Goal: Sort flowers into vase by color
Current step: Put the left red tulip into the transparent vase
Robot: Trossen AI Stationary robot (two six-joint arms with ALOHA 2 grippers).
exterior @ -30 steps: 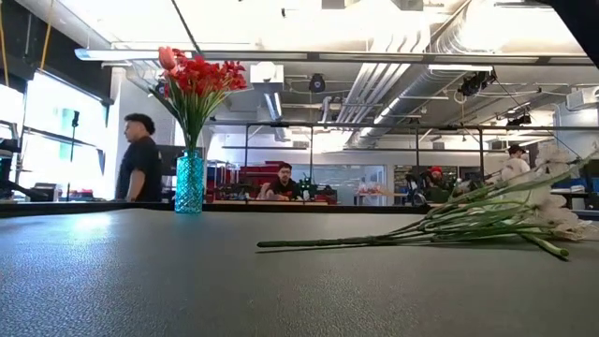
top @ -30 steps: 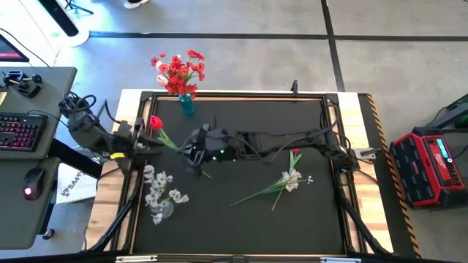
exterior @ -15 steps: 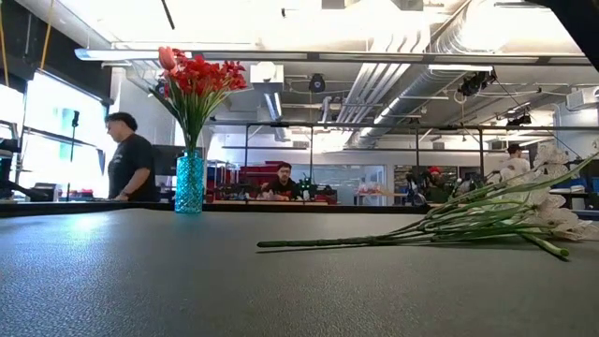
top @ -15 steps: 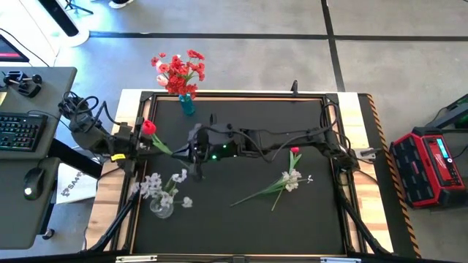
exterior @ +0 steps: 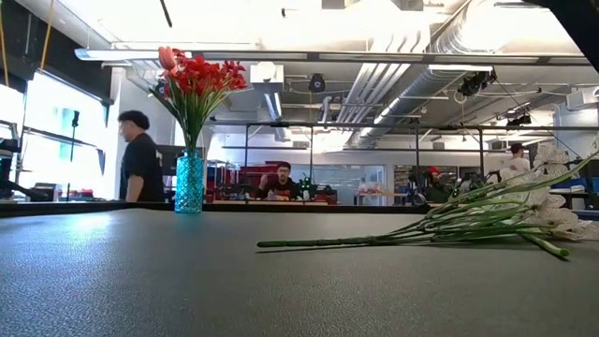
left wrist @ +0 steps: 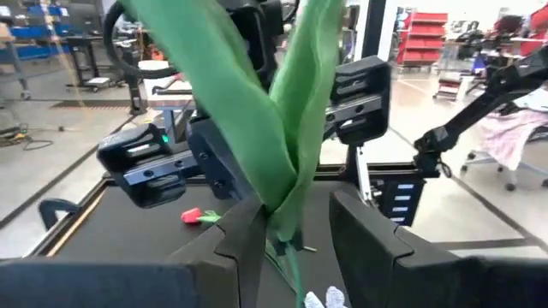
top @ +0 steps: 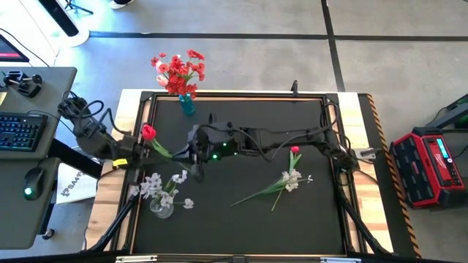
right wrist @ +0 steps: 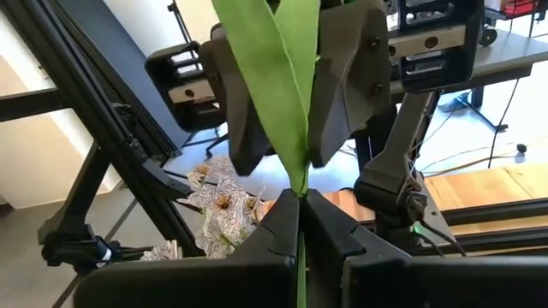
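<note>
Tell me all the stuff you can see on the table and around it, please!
Blue glass vase: one, holding a bunch of red flowers, at the table's far edge, left of centre.
Clear glass vase: one, holding sprays of small white blossoms, near the table's left edge.
Loose flowers: a few, white blossoms and one red bud on green stems, lying on the black table right of centre.
Red tulip-like flower with green stem and leaves: one, held above the table's left side by the right gripper.
Red toolbox: one, on the floor right of the table.
People: several, in the room behind.
Left gripper: open around the stem.
Right gripper: shut on the stem.
</note>
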